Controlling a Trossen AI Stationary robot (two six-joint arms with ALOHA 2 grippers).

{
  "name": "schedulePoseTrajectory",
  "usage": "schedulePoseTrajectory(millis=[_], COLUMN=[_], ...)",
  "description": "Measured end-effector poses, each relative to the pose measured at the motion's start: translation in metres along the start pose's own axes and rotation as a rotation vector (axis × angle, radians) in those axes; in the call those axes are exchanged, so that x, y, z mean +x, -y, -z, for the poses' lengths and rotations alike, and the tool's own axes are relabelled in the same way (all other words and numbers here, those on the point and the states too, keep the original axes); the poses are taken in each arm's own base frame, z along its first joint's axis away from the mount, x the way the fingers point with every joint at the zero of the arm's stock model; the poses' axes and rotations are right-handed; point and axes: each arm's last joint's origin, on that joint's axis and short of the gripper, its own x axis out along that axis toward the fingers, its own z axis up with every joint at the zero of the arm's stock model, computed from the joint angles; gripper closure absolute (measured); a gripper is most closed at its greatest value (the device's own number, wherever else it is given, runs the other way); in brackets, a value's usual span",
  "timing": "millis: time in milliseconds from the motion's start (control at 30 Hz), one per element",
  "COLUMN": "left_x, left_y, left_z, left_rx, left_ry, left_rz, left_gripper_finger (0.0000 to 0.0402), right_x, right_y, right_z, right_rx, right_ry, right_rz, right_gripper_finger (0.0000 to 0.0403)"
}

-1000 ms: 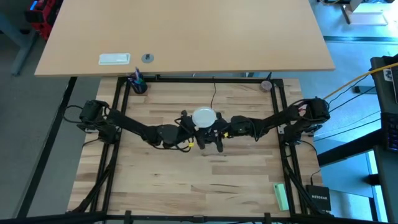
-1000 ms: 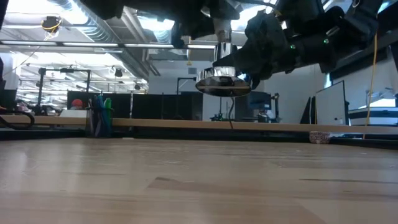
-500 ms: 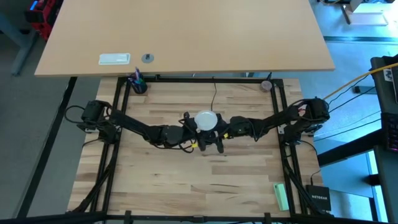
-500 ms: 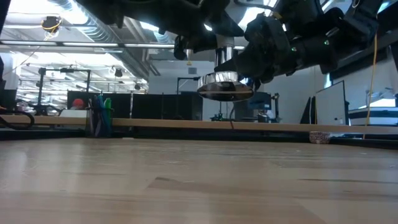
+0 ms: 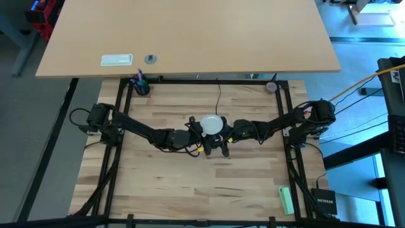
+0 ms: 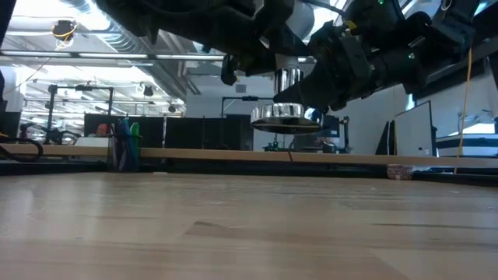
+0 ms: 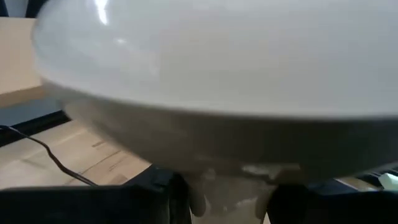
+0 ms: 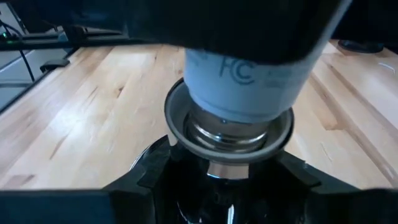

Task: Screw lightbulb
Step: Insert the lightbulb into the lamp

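The lightbulb [image 5: 211, 124] is held upright over the middle of the wooden table, white dome up. My left gripper [image 7: 230, 200] comes in from the table's left and is shut on it. The bulb's silvery screw base [image 6: 288, 78] points down, with its lower end inside the ring of the round silver socket [image 8: 227, 134]. My right gripper [image 8: 224, 182] comes in from the table's right and is shut on the socket, well above the tabletop. The socket's thin black cord [image 5: 218, 96] runs toward the far edge. My left gripper pinches the bulb's narrow white neck [image 7: 231, 190] just under the dome, between its two fingers. The fingers come nearly level from the table's left. The bulb stands upright, dome above the fingers, clear of the table. My right gripper holds the socket by its lower body [image 8: 219, 169], one finger on each side, under the wide ring. It comes from the table's right, tipped slightly down. The socket is clear of the table with its mouth up; the fingers themselves hide where they touch it.
A cup of pens [image 5: 140, 85] stands at the table's far left corner and a small roll [image 5: 271, 87] at the far right. A green block [image 5: 286, 199] lies near the front right. A second, larger tabletop [image 5: 190, 31] lies beyond the far edge.
My left gripper has come down with the bulb and tipped a little, moving slightly toward the near edge. The screw base has sunk toward the socket and now meets its ring. The socket has dropped a little in the low view.
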Motion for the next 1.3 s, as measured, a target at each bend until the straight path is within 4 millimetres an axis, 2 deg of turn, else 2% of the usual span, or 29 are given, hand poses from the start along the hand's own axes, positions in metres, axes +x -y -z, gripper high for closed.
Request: schedulePoseTrajectory(millis=[400, 600, 833, 967, 1133, 1300], left_x=[-0.001, 0.005, 0.004, 0.003, 0.004, 0.001], left_y=[0.0, -0.002, -0.006, -0.008, -0.01, -0.013], left_z=[0.006, 0.003, 0.013, 0.015, 0.019, 0.017], left_rx=[0.054, 0.094, 0.156, 0.153, 0.107, 0.016], left_ry=[-0.068, -0.127, -0.201, -0.236, -0.181, -0.079], left_rz=[0.024, 0.032, 0.002, -0.011, 0.0, 0.015], left_gripper_finger=[0.026, 0.026, 0.0263, 0.0263, 0.0263, 0.0265], right_x=[0.0, 0.002, 0.013, 0.016, 0.018, 0.017], right_y=[0.0, 0.001, 0.004, 0.004, 0.005, 0.005], right_z=[0.003, 0.006, 0.024, 0.028, 0.031, 0.025], right_rx=[0.01, 0.028, 0.068, 0.07, 0.044, 0.027], right_ry=[-0.03, -0.046, -0.087, -0.083, -0.079, -0.006], right_rz=[0.015, 0.046, 0.074, 0.071, 0.074, 0.072], right_gripper_finger=[0.0226, 0.0226, 0.0226, 0.0226, 0.0226, 0.0226])
